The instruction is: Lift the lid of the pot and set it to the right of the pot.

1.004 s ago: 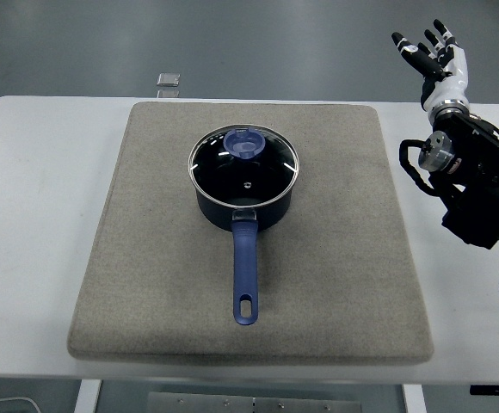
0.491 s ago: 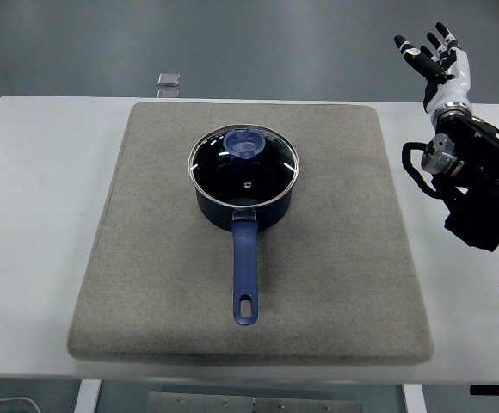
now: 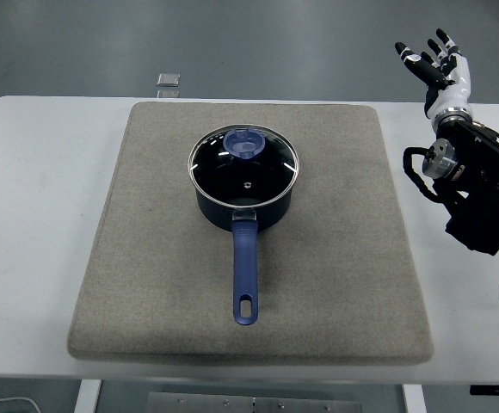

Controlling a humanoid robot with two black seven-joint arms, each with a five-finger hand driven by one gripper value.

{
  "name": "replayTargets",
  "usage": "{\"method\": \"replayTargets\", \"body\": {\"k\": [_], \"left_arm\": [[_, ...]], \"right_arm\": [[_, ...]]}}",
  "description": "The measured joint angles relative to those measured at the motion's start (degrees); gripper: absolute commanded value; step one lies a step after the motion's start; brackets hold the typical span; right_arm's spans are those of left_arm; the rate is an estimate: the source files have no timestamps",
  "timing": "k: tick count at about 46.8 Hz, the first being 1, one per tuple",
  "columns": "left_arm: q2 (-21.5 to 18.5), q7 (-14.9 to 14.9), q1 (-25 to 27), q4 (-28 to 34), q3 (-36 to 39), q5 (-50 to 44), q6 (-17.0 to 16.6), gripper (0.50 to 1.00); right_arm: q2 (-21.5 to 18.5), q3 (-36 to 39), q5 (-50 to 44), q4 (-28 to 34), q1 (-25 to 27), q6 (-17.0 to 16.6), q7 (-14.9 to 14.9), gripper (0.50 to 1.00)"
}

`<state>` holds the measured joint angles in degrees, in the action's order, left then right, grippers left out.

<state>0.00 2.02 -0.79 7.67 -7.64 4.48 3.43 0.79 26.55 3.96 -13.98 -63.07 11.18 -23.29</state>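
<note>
A dark blue pot (image 3: 243, 200) stands in the middle of a grey mat (image 3: 249, 284), its blue handle (image 3: 245, 275) pointing toward the near edge. A glass lid (image 3: 244, 166) with a steel rim and a blue knob (image 3: 247, 144) sits on the pot. My right hand (image 3: 437, 67) is raised at the far right, beyond the table's back edge, palm facing left with fingers spread and holding nothing. It is well apart from the pot. The left arm does not show.
The white table (image 3: 26, 215) carries the mat. A small square object (image 3: 169, 80) lies on the floor behind the table's far edge. My black right forearm (image 3: 477, 189) hangs over the table's right side.
My right hand has drifted slightly to the right. The pot and lid have not moved.
</note>
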Motion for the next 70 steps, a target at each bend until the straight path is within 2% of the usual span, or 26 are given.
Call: {"method": "replayTargets", "body": {"k": [7, 12, 15, 22, 26, 35, 40, 42, 47, 53, 59, 62, 67, 70], "left_arm": [[0.00, 0.00, 0.00, -0.01, 0.00, 0.00, 0.00, 1.000], [0.00, 0.00, 0.00, 0.00, 0.00, 0.00, 0.00, 1.000], [0.00, 0.01, 0.02, 0.02, 0.00, 0.00, 0.01, 1.000], [0.00, 0.01, 0.00, 0.00, 0.00, 0.00, 0.00, 1.000], [0.00, 0.00, 0.00, -0.01, 0.00, 0.00, 0.00, 1.000], [0.00, 0.00, 0.00, -0.02, 0.00, 0.00, 0.00, 1.000], [0.00, 0.00, 0.01, -0.01, 0.00, 0.00, 0.00, 1.000], [0.00, 0.00, 0.01, -0.01, 0.00, 0.00, 0.00, 1.000], [0.00, 0.00, 0.00, -0.01, 0.00, 0.00, 0.00, 1.000], [0.00, 0.00, 0.02, -0.01, 0.00, 0.00, 0.00, 1.000], [0.00, 0.00, 0.00, -0.02, 0.00, 0.00, 0.00, 1.000], [0.00, 0.00, 0.00, -0.02, 0.00, 0.00, 0.00, 1.000], [0.00, 0.01, 0.01, -0.01, 0.00, 0.00, 0.00, 1.000], [0.00, 0.01, 0.00, -0.01, 0.00, 0.00, 0.00, 1.000]], "right_arm": [[0.09, -0.06, 0.00, -0.04, -0.48, -0.74, 0.05, 0.932], [0.46, -1.02, -2.44, -0.08, -1.76, -6.00, 0.09, 0.932], [0.59, -2.49, -4.97, -0.12, -3.13, -8.03, 0.09, 0.932], [1.24, -3.84, -6.69, -0.18, -6.41, -9.53, 1.40, 0.932], [2.47, -5.64, -7.00, -0.17, -7.51, -11.81, 2.89, 0.932], [4.53, -10.33, -7.45, -0.20, -10.33, -16.08, 3.11, 0.932], [6.31, -13.92, -9.47, -0.21, -13.18, -21.53, 2.90, 0.932], [7.00, -15.30, -10.77, -0.23, -14.34, -24.23, 2.65, 0.932], [8.81, -17.38, -14.38, -0.19, -16.49, -28.04, 1.99, 0.932], [10.61, -18.25, -21.17, -0.25, -18.76, -33.47, -0.16, 0.932], [11.59, -18.45, -26.05, -0.48, -20.29, -35.37, -1.81, 0.932], [12.45, -18.47, -28.51, -2.06, -20.81, -36.91, -2.78, 0.932], [15.19, -18.47, -32.81, -7.57, -21.09, -39.91, -5.35, 0.932], [16.80, -18.45, -35.66, -11.32, -21.12, -40.63, -6.65, 0.932]]}}
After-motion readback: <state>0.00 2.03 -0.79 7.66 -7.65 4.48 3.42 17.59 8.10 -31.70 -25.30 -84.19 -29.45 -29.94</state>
